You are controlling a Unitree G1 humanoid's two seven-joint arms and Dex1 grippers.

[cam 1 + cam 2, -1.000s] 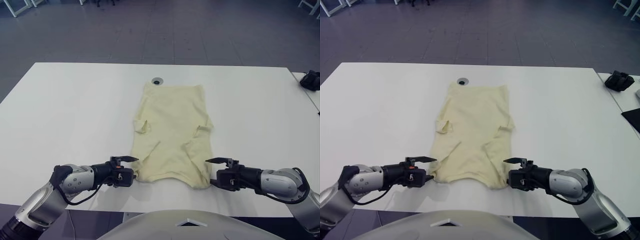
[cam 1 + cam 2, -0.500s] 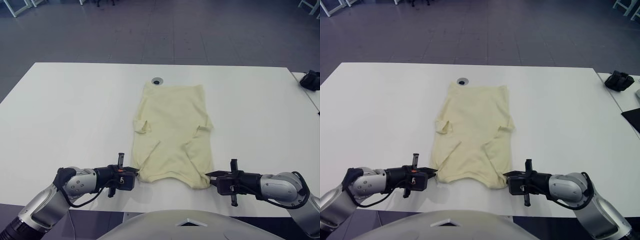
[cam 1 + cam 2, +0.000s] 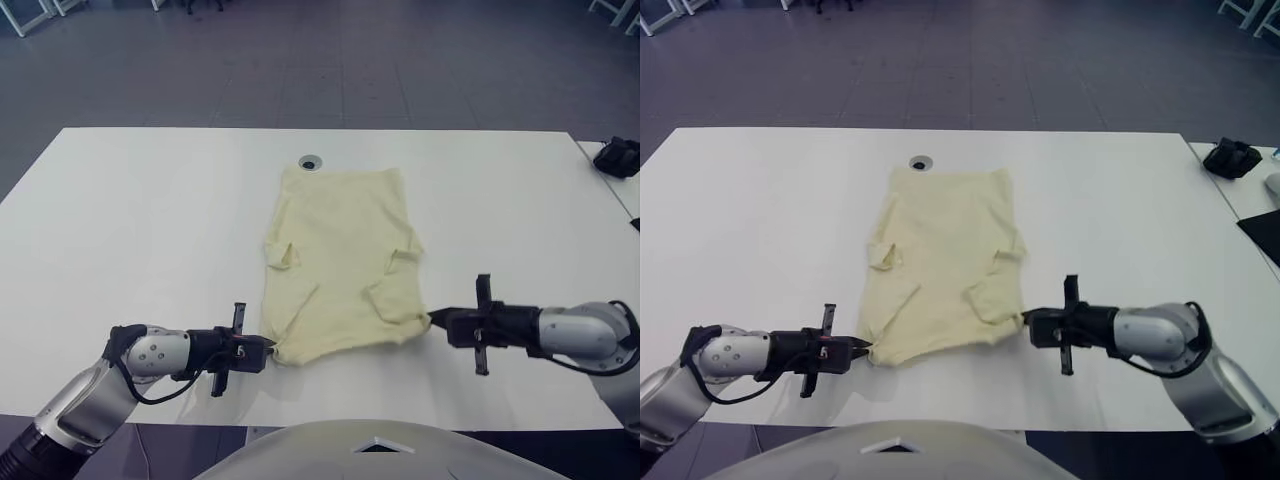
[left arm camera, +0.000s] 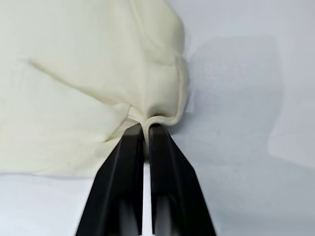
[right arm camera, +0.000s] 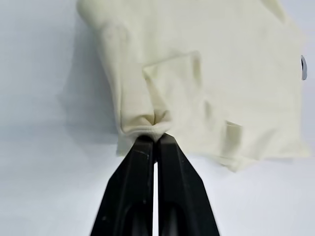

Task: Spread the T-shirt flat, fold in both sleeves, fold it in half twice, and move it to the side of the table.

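T-shirt [image 3: 340, 260]: lies mid-table [image 3: 150, 220], sleeves folded inward. Left gripper [image 3: 268, 345]: fingers clamped on the near left corner. Right gripper [image 3: 432, 320]: fingers clamped on the near right corner; the pinched cloth is visible at their tips. Dark object [image 3: 620, 158] at far right: cut off, unidentifiable

Pale yellow T-shirt [image 3: 342, 260] lies lengthwise, sleeves folded in, near corners pinched.

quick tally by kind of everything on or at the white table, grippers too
T-shirt, pale yellow: 1
grippers: 2, the left gripper and the right gripper, each shut on a near corner of the shirt
table, white: 1
grommet in the tabletop, round: 1
black object at the far right: 1
total: 6
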